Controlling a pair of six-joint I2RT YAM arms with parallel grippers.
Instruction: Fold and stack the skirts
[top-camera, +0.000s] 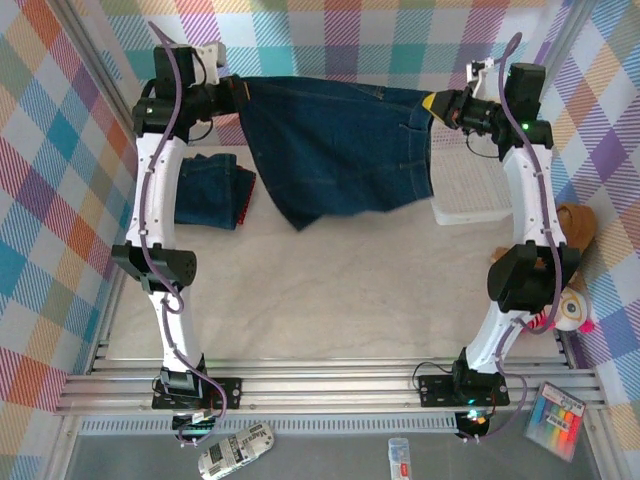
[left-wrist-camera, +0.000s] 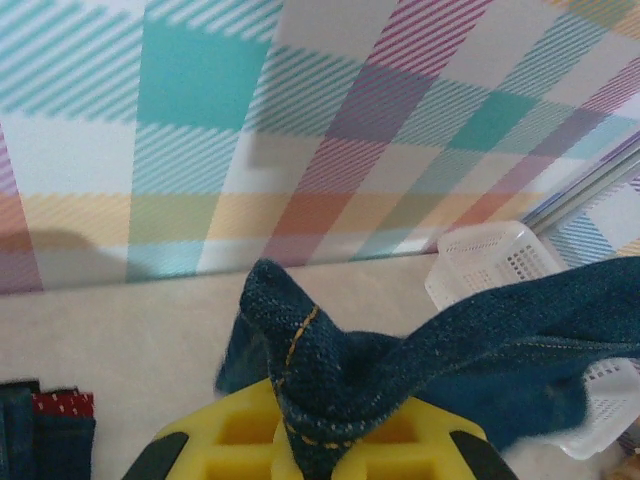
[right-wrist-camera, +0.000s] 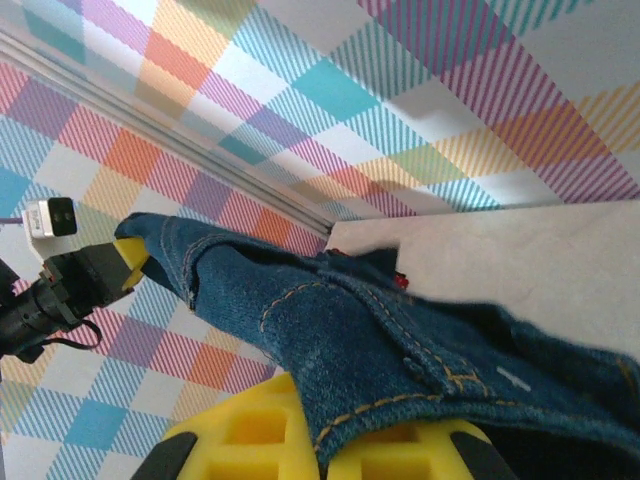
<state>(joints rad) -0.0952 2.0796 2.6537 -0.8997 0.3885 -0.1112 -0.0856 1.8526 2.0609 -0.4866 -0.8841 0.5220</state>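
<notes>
A dark blue denim skirt (top-camera: 340, 150) hangs stretched in the air between my two grippers at the back of the table. My left gripper (top-camera: 238, 95) is shut on its left top corner (left-wrist-camera: 320, 390). My right gripper (top-camera: 432, 105) is shut on its right top corner (right-wrist-camera: 340, 400). The hem droops toward the table. A pile of folded skirts (top-camera: 212, 190) lies at the back left, denim on top with a red dotted edge (left-wrist-camera: 62, 403) showing.
A white mesh basket (top-camera: 475, 190) stands at the back right, partly behind the hanging skirt. A brown teddy bear (top-camera: 575, 225) and a small doll (top-camera: 570, 312) lie at the right edge. Plaid walls close the back and sides.
</notes>
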